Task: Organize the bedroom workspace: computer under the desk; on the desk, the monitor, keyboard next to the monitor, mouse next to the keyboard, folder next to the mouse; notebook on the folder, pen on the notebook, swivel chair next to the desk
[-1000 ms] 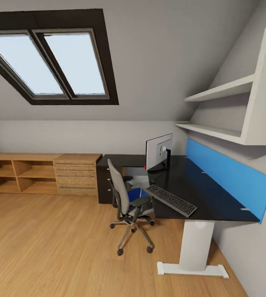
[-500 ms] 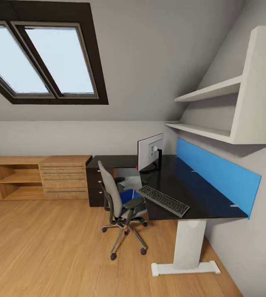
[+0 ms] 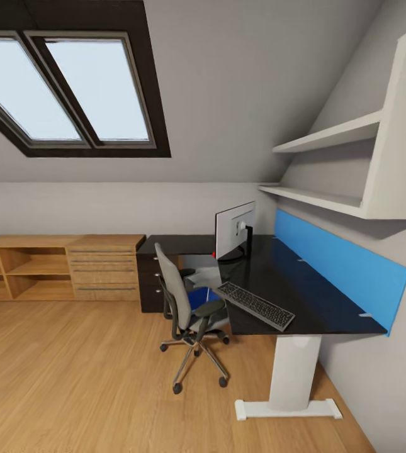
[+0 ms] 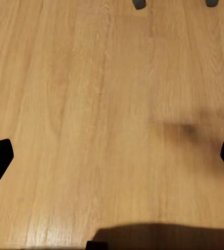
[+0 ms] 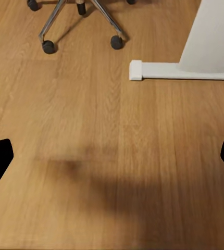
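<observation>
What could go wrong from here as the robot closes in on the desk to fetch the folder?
The blue folder lies on the swivel chair seat, tucked against the desk edge and flanked by armrests, so a reaching arm may bump them. The chair's casters could let it roll away when nudged. The keyboard sits near the desk's front edge and could be knocked off.

On the long L-shaped black-topped desk [image 3: 303,296] the wide flat monitor [image 3: 235,231] stands toward its far end, the flat dark grey keyboard [image 3: 255,306] nearer its front edge. The grey padded swivel chair [image 3: 187,308] sits left of the desk, a bright blue folder [image 3: 197,297] on its seat.
</observation>
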### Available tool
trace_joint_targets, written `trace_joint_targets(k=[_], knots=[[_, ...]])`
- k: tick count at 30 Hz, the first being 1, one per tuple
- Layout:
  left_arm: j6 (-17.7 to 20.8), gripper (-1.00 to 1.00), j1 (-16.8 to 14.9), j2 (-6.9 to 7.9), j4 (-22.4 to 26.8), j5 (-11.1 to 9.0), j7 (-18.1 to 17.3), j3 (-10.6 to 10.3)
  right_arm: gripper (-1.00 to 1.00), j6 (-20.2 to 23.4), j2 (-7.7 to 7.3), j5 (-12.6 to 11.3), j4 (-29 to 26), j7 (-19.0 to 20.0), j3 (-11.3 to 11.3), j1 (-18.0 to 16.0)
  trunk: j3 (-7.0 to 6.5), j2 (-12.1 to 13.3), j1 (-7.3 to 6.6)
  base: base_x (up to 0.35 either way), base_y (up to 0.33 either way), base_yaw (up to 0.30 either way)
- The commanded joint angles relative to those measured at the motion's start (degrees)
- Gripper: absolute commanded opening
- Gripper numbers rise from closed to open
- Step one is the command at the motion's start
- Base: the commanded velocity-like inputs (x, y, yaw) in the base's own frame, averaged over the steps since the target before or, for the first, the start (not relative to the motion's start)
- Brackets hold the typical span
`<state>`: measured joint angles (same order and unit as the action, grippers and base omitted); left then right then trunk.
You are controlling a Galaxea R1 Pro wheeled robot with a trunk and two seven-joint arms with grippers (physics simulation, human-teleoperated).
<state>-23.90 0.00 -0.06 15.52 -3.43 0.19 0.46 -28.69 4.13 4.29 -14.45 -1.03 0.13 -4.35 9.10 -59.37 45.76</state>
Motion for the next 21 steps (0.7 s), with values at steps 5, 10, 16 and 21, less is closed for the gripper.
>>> trace_joint_targets(k=[5, 10, 16, 21], knots=[[-0.1, 1.0, 0.0, 0.03, 0.0, -0.3, 0.0, 0.0, 1.0, -0.1, 0.02, 0.4, 0.1, -0.1, 0.0, 0.0, 0.44, 0.0, 0.01, 0.0, 0.0, 0.143], [-0.1, 1.0, 0.0, 0.04, 0.0, -0.3, 0.0, 0.0, 1.0, 0.2, 0.08, 0.2, 0.3, -0.1, -0.1, 0.0, 0.84, 0.0, 0.01, 0.0, 0.0, 0.13], [-0.1, 1.0, 0.0, -0.01, 0.0, -0.3, 0.0, 0.0, 1.0, 0.6, 0.15, 0.1, 0.7, -0.1, -0.2, 0.0, 1.35, 0.0, 0.01, 0.0, 0.0, 0.08], [-0.1, 1.0, 0.0, 0.04, 0.0, -0.3, 0.0, 0.0, 1.0, 0.6, 0.25, 0.0, 1.6, -0.1, -0.3, 0.0, 1.8, 0.0, 0.01, 0.0, 0.0, 0.03]])
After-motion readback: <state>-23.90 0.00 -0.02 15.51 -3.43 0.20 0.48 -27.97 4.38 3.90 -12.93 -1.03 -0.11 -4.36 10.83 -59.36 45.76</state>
